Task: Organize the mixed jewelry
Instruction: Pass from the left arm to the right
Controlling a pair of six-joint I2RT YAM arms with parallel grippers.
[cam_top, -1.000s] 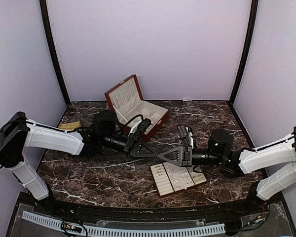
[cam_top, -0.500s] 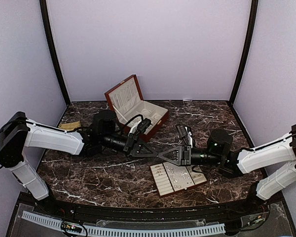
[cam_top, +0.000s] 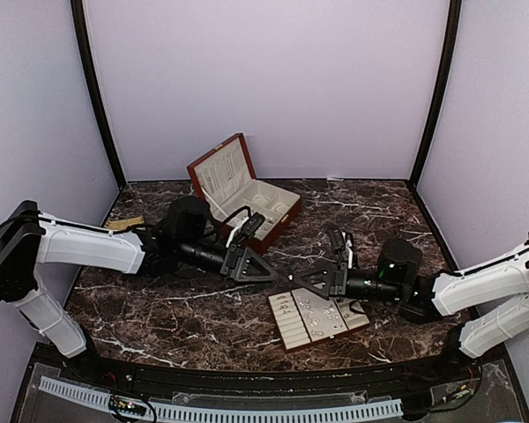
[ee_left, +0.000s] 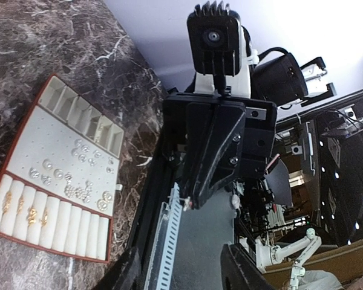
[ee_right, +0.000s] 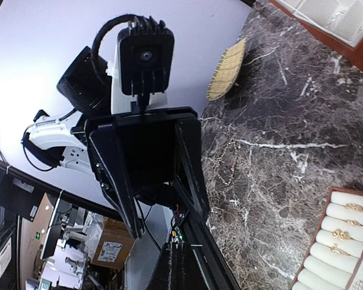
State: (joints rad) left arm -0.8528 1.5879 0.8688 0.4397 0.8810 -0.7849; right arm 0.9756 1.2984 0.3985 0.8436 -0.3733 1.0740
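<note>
Bench [cam_top: 203, 308]: dk brown marble, white veins. Box [cam_top: 220, 176] red-brown, cream lining. Tray [cam_top: 293, 333] cream; jewelry [ee_left: 78, 175] silver + gold.

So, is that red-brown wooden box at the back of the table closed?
No, the wooden box stands open, with its lid tilted back and the cream lining showing in the overhead view.

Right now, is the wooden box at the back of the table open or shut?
Open. The wooden box has its lid tilted up, and the cream lining shows.
</note>
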